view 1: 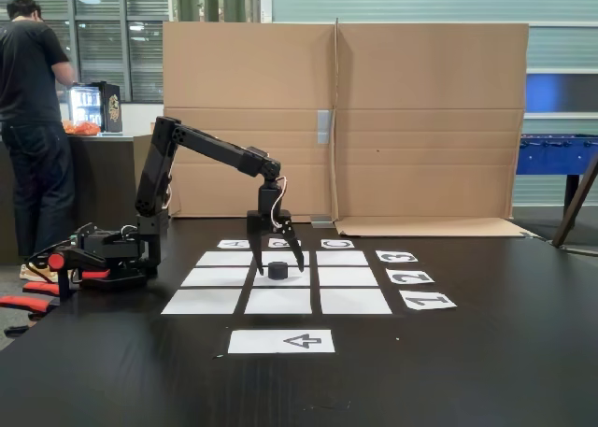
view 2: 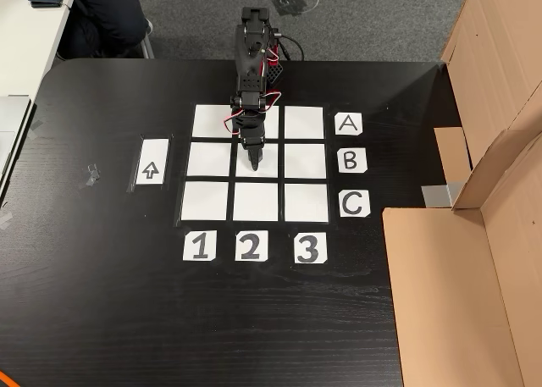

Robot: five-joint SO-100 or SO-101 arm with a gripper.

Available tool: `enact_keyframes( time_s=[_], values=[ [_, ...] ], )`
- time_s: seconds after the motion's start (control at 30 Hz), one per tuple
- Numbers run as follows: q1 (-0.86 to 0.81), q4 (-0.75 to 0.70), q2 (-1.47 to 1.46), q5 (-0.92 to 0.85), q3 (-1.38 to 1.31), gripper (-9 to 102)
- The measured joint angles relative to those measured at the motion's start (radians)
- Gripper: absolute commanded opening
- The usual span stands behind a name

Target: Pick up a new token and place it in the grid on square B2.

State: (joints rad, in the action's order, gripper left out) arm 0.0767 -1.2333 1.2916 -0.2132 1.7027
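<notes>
The grid [view 1: 201, 302] [view 2: 206, 201] of nine white sheets lies in the middle of the black table. The black token [view 1: 277, 271] stands on square B2 [view 1: 291, 282] [view 2: 273, 168], the centre sheet. My gripper [view 1: 279, 268] [view 2: 255, 162] points straight down over that square. It is open, with one finger on each side of the token and a small gap to it on both sides. In the fixed view from above the gripper hides the token.
A white sheet printed with an arrow [view 1: 280, 341] [view 2: 152, 162] lies beside the grid. Letter and number labels edge the grid. A cardboard wall [view 1: 374, 119] [view 2: 474, 251] bounds one table side. The arm base [view 1: 103, 254] sits at the table edge; a person [view 1: 33, 119] stands beyond.
</notes>
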Motion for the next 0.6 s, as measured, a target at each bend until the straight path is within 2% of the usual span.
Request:
enact_keyframes(
  time_s=[0.6],
  values=[
    [0.031, -0.097, 0.202, 0.009, 0.000, 36]
  ],
)
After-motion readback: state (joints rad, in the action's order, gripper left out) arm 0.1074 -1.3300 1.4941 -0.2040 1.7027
